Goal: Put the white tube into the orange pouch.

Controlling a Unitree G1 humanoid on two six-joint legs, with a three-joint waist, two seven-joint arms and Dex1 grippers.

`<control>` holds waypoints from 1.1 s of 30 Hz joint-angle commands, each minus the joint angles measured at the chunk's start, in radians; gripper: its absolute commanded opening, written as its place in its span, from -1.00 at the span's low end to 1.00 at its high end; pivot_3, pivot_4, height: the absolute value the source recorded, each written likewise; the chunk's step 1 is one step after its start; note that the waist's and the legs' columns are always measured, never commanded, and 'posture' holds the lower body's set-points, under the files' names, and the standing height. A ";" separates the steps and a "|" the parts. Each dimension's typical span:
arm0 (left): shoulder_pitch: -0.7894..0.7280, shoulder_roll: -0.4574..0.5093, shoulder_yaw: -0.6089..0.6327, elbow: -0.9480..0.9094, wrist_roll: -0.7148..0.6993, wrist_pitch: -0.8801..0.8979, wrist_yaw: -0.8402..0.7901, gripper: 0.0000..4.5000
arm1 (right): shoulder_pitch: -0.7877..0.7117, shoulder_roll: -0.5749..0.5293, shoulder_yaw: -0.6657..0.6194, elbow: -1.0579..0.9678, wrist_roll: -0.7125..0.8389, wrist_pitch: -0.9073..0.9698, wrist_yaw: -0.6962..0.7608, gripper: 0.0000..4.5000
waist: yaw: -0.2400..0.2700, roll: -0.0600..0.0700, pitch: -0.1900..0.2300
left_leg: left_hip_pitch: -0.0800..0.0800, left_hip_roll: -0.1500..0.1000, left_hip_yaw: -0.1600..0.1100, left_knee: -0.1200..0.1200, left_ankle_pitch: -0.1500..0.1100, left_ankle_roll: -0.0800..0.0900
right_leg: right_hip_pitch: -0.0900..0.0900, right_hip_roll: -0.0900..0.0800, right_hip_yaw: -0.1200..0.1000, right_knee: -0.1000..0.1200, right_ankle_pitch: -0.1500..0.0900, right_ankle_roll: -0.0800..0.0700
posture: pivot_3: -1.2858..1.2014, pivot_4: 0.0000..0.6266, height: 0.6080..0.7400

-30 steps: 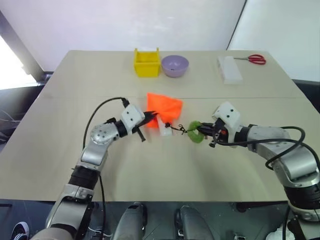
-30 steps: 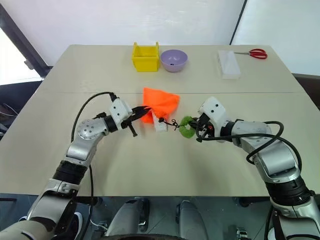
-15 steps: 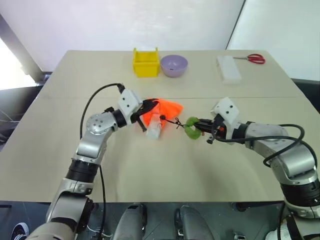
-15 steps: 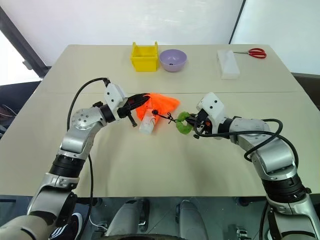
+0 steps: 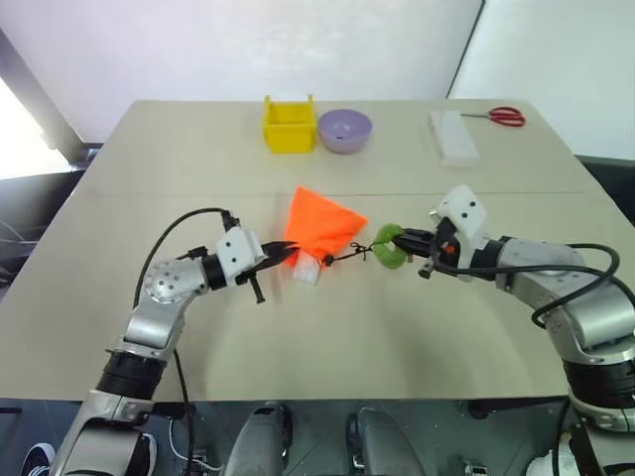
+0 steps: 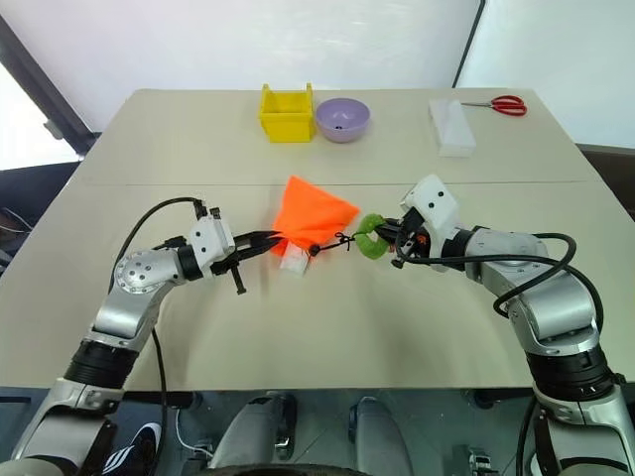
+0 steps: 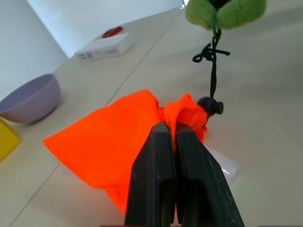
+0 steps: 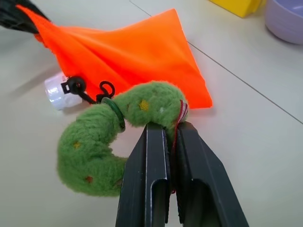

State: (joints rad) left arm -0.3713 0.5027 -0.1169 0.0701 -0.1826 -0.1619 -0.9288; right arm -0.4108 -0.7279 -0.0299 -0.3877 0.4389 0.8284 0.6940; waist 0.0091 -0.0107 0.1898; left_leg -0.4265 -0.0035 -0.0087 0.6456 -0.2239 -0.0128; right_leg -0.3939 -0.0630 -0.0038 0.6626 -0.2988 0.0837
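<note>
Pouch mouth pulled shut, tube mostly inside

The left tool (image 5: 281,250) is clamped on the gathered mouth of the orange pouch (image 5: 319,226) and has drawn back toward the near left since a second ago, while the right tool (image 5: 417,240) pinches the green ball (image 5: 389,246) on the cord (image 5: 349,255). The cord now runs taut between them. The white tube (image 5: 306,271) sits at the pouch's near edge on the tabletop (image 5: 327,327), its cap end peeking out, so it seems not fully enclosed yet.
</note>
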 commanded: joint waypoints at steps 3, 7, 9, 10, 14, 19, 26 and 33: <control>-0.022 -0.035 0.011 -0.013 -0.066 0.078 -0.006 -0.60 | -0.015 0.005 -0.020 -0.022 0.011 -0.012 -0.003 -1.00 | 0.003 0.000 0.000 | 0.000 0.000 0.000 -0.001 0.000 0.000 | -0.001 0.000 0.000 0.000 0.000 0.000 | 0.03 -0.52 1.00; -0.016 -0.047 0.041 -0.060 -0.125 0.148 0.001 0.33 | -0.013 0.003 -0.024 -0.022 0.012 -0.011 -0.003 -1.00 | 0.002 0.000 0.000 | -0.001 0.000 0.000 0.000 0.000 0.000 | 0.000 0.000 0.000 0.000 0.000 0.000 | 0.03 -0.52 1.00; -0.009 -0.043 0.070 -0.079 -0.178 0.195 -0.006 0.74 | -0.011 -0.003 -0.032 -0.019 0.013 -0.012 0.000 -1.00 | -0.001 0.000 0.000 | -0.001 0.000 0.000 0.000 0.000 0.000 | 0.000 0.000 0.000 0.000 0.000 0.000 | 0.03 -0.52 1.00; -0.009 -0.044 0.086 -0.082 -0.202 0.219 -0.003 0.74 | -0.010 -0.007 -0.036 -0.017 0.013 -0.013 0.002 -1.00 | -0.001 0.000 0.000 | 0.000 0.000 0.000 0.000 0.000 0.000 | 0.000 0.000 0.000 0.000 0.000 0.000 | 0.03 -0.52 1.00; -0.060 -0.026 0.184 -0.066 -0.294 0.297 0.011 0.74 | -0.024 -0.030 -0.064 -0.002 0.013 -0.022 0.016 -1.00 | 0.000 0.000 0.000 | 0.000 0.000 0.000 0.000 0.000 0.000 | -0.001 0.000 0.000 0.001 0.000 0.000 | 0.03 -0.52 1.00; -0.162 -0.038 0.195 -0.003 -0.289 0.305 0.013 0.74 | -0.109 -0.003 -0.143 0.022 0.101 0.030 0.007 -1.00 | 0.003 0.000 0.000 | 0.000 0.000 0.000 0.002 0.000 0.000 | 0.001 0.001 0.000 0.001 0.000 0.000 | 0.03 -0.52 1.00; -0.227 -0.097 0.080 0.093 -0.186 0.176 -0.068 0.74 | -0.192 0.049 -0.165 -0.002 0.198 0.109 -0.040 -1.00 | 0.003 0.000 0.000 | -0.001 0.000 0.001 0.001 0.000 0.001 | 0.000 0.001 0.000 0.000 0.001 0.001 | 0.03 -0.52 1.00; -0.249 -0.137 0.035 0.163 -0.131 0.073 -0.104 0.74 | -0.210 0.038 -0.155 -0.019 0.223 0.134 -0.071 -1.00 | 0.001 0.000 0.000 | -0.001 0.000 0.002 0.000 0.000 0.001 | -0.001 0.001 0.000 0.001 0.001 0.002 | 0.03 -0.52 1.00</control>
State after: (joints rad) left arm -0.6034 0.3632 -0.0972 0.2484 -0.2955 -0.0799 -1.0351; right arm -0.6156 -0.6760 -0.1703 -0.3710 0.6555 0.9750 0.6271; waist 0.0098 -0.0108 0.1899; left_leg -0.4280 -0.0035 -0.0068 0.6461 -0.2242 -0.0118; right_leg -0.3953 -0.0622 -0.0037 0.6632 -0.2979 0.0853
